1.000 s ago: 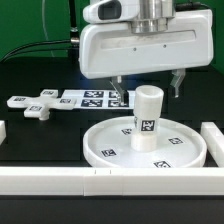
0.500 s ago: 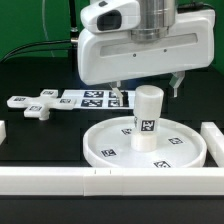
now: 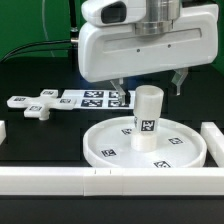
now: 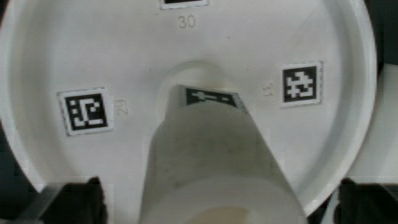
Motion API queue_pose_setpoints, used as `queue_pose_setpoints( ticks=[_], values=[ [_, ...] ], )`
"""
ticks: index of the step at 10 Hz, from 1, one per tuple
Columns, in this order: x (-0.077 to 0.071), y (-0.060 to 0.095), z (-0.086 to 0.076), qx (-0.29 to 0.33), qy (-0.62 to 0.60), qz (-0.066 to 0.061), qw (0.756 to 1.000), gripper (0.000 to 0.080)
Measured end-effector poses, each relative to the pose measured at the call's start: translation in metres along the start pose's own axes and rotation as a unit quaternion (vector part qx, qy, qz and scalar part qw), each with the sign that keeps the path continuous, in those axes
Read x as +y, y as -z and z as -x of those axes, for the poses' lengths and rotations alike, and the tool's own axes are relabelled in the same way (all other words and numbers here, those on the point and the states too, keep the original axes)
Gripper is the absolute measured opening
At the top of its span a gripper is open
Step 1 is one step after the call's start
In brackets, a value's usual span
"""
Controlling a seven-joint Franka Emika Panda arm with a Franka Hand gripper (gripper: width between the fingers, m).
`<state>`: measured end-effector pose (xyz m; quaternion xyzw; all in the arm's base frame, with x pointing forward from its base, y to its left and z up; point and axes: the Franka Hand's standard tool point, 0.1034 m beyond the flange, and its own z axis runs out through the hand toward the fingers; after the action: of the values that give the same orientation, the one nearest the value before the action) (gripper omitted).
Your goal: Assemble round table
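The round disc (image 3: 108, 146) lies on the black table, tags on its face. The short cylindrical leg (image 3: 148, 118) stands upright on the disc's central hub. My gripper (image 3: 148, 88) hangs just above the leg's top, open and empty, with one finger to each side. In the wrist view the leg (image 4: 205, 140) rises from the disc (image 4: 89, 60) between my dark fingertips (image 4: 64, 200), and the gripper (image 4: 214, 205) does not touch it. The small cross-shaped foot (image 3: 38, 106) lies on the table at the exterior view's left.
The marker board (image 3: 88, 99) lies flat behind the disc. A long white bar (image 3: 60, 181) runs along the front edge. Short white bars stand at the left (image 3: 3, 130) and the right (image 3: 213, 140).
Almost nothing: the gripper has shifted very slightly above the leg. The leg, disc and foot have not moved.
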<state>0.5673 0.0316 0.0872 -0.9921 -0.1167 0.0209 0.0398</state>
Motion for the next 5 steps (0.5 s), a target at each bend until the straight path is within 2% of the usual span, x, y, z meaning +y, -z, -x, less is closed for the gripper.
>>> queue_pose_setpoints(
  ticks=[1, 2, 3, 5],
  values=[
    [0.0004, -0.0015, 0.0005, -0.001, 0.000, 0.000, 1.000, 0.0649],
    [0.0002, -0.0016, 0.0005, -0.001, 0.000, 0.000, 1.000, 0.0509],
    [0.0004, -0.0018, 0.0004, -0.001, 0.006, 0.000, 1.000, 0.0407],
    [0.0003, -0.0018, 0.0004, -0.001, 0.004, 0.000, 1.000, 0.0407]
  ],
)
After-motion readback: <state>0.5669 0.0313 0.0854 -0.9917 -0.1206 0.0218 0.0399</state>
